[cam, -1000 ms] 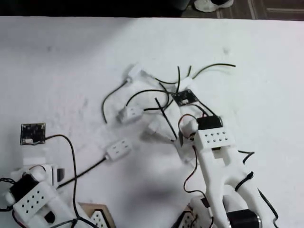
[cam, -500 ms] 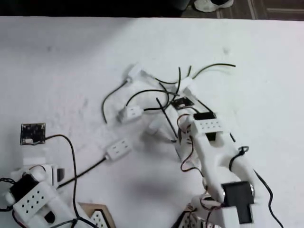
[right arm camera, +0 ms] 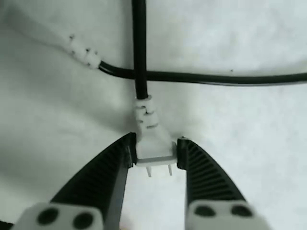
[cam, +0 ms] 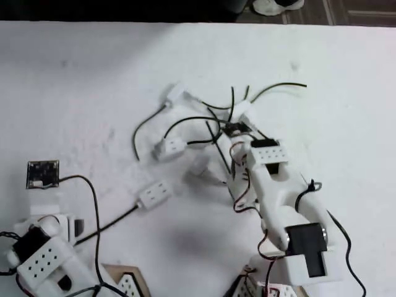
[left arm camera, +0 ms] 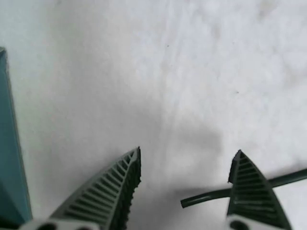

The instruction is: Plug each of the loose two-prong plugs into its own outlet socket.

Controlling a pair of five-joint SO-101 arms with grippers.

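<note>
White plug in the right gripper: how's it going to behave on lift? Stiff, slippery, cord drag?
Probably rigid and light: the white plug is small moulded plastic. Its black cord looks floppy and crosses a second cord, so it may drag. The right gripper pinches smooth sides; the plug could twist.

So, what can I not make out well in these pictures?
High view: the right arm covers the grasped plug; slots of the outlet sockets are too small to see.
Right wrist view: the plug's cable leaves past the edge.
Left wrist view: the teal object is cut by the edge.
</note>
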